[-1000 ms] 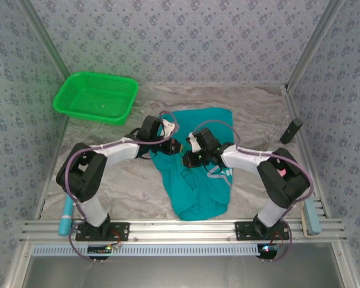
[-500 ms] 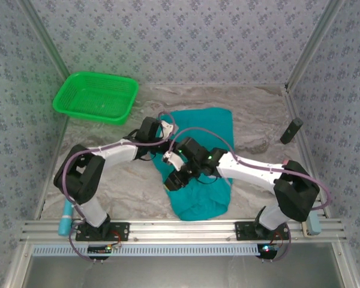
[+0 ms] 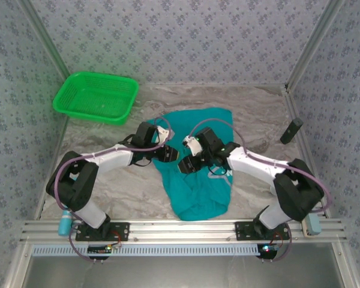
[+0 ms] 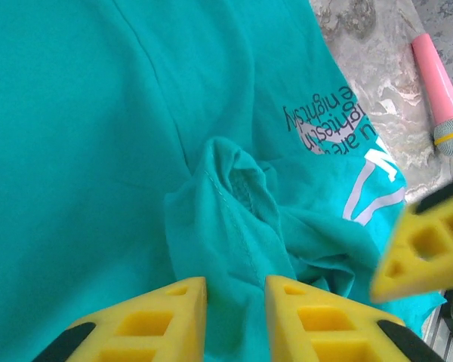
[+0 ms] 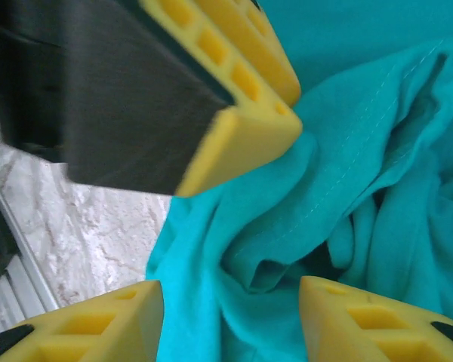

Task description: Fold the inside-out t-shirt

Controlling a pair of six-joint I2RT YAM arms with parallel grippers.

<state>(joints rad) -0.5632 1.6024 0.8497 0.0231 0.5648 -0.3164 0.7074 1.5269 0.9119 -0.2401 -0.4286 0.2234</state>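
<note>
The left gripper (image 4: 235,296) hangs over the middle of the shirt (image 3: 199,193), fingers slightly apart; the right gripper (image 5: 231,303), just beside it, spreads its fingers wide above bunched cloth.

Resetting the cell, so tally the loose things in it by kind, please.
Teal t-shirt: 1
Green mesh basket: 1
Black cylinder: 1
Pink microphone: 1
Blue cylinder: 1
Pale blue block: 1
Total: 6

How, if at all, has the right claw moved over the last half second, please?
Yes: the right claw moved farther from the front rail, rightward.
</note>
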